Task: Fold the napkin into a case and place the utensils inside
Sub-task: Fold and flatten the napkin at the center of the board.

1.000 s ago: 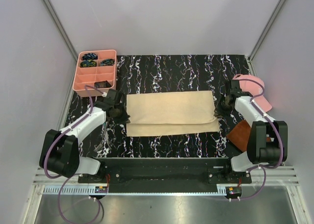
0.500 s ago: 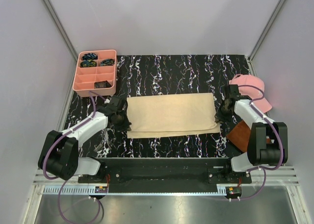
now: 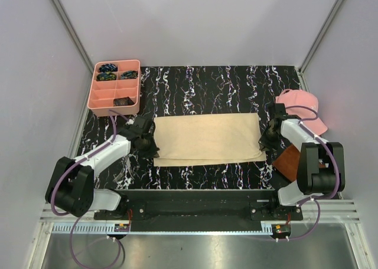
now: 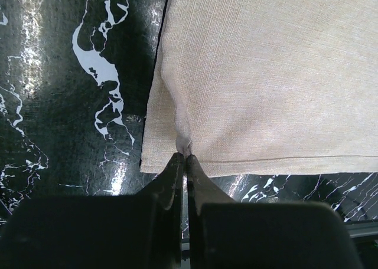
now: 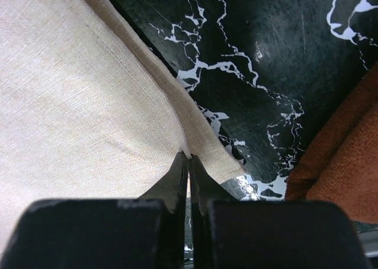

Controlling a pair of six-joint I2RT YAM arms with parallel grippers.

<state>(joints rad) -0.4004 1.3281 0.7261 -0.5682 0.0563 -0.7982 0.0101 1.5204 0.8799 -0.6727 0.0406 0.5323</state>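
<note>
The beige-tan napkin (image 3: 207, 139) lies folded over itself as a wide rectangle in the middle of the black marble table. My left gripper (image 3: 155, 149) is shut on its left edge near the front corner; the left wrist view shows the cloth (image 4: 266, 80) pinched at the fingertips. My right gripper (image 3: 261, 144) is shut on the napkin's right edge; the right wrist view shows the cloth (image 5: 82, 104) pinched there too. Metal utensils lie on the table beside my left arm.
A pink compartment tray (image 3: 114, 95) with small dark blue-green items stands at the back left. A pink cap (image 3: 304, 107) lies at the right, and a brown suede square (image 3: 289, 161) lies beside my right arm, also showing in the right wrist view (image 5: 342, 151).
Both grippers have pulled the upper layer of the napkin toward the near edge, so it now covers most of the lower layer and the cloth looks like one rectangle.
</note>
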